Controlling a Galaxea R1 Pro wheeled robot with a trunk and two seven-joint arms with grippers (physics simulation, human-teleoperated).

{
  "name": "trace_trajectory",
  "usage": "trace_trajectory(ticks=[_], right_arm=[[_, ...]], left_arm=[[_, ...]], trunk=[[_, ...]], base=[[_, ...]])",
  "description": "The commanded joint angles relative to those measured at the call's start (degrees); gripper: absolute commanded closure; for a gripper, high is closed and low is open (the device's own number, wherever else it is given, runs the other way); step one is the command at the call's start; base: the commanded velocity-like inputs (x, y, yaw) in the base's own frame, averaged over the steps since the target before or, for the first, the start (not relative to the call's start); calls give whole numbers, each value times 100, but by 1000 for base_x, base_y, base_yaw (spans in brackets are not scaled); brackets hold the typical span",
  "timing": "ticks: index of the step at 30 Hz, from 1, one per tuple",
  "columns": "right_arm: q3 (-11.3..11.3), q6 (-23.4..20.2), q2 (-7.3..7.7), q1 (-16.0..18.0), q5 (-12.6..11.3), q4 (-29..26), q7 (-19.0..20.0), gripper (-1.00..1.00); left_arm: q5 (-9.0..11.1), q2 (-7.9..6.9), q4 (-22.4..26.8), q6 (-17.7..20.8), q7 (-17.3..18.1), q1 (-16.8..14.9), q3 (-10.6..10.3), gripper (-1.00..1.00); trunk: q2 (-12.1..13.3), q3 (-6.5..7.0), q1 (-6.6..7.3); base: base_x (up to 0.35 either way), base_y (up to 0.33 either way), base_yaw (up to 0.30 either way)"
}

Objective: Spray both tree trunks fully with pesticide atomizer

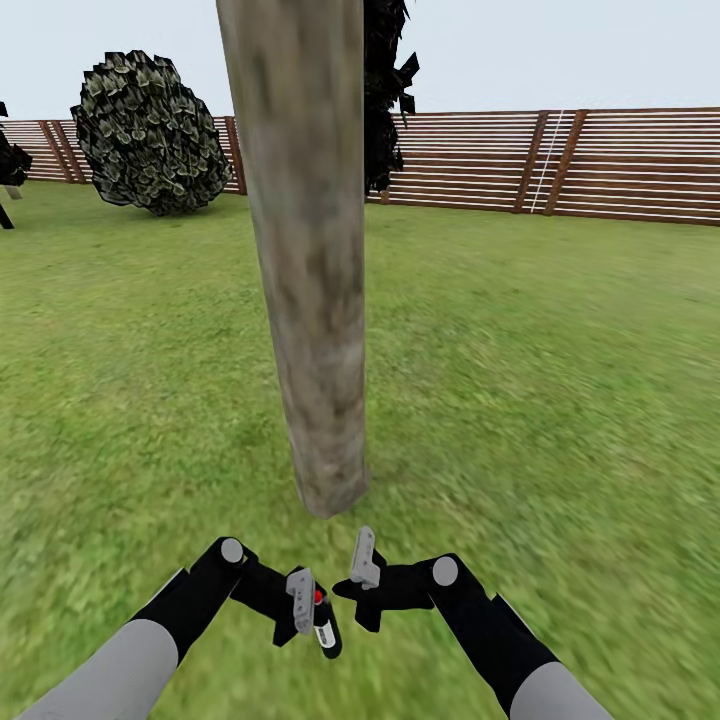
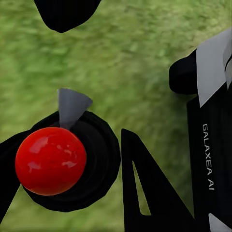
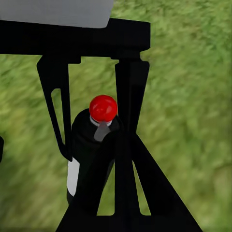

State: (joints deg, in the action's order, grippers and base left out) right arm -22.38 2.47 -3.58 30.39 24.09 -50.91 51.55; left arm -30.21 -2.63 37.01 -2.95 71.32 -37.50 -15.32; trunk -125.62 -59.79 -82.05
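Observation:
A thick tree trunk (image 1: 310,280) of mottled grey-brown bark rises from the grass lawn (image 1: 560,400) straight ahead of me, its base just beyond my hands. My left gripper (image 1: 312,610) is shut on the pesticide atomizer (image 1: 325,625), a black bottle with a round red top (image 2: 50,159) and a small grey nozzle (image 2: 71,104). My right gripper (image 1: 362,575) hovers close beside it with its fingers (image 3: 121,193) together and nothing between them. Through those fingers I see the atomizer (image 3: 87,140) held upright. Pesticide specks and the second trunk are out of view.
A brown slatted fence (image 1: 560,160) closes the lawn at the back. A round dark bush (image 1: 150,135) stands at the back left, and dark foliage (image 1: 385,90) hangs behind the trunk. Open grass spreads on both sides of the trunk.

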Motion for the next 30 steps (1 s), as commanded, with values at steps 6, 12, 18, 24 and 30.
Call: trace_trajectory(ticks=[6, 12, 18, 24, 30], right_arm=[[5, 25, -2, 2, 52, -6, 13, 100], [5, 25, -2, 2, 52, -6, 13, 100], [5, 25, -2, 2, 52, -6, 13, 100], [5, 25, -2, 2, 52, -5, 13, 100], [5, 25, -2, 2, 52, -6, 13, 100]], left_arm=[[-12, -1, 100, -30, 8, 3, -15, 100], [-11, 7, 156, -30, 72, 6, -15, 100], [-11, 12, 165, -30, 115, 6, -13, 100], [-11, 16, 159, -201, 119, 6, -7, 100], [-11, 35, 158, -237, 120, 6, -6, 100]], trunk=[[-2, -5, 1], [-2, -5, 1], [-2, -5, 1], [-2, -5, 1], [-2, -5, 1]], base=[[0, 0, 0], [0, 0, 0], [0, 0, 0], [0, 0, 0], [0, 0, 0]])
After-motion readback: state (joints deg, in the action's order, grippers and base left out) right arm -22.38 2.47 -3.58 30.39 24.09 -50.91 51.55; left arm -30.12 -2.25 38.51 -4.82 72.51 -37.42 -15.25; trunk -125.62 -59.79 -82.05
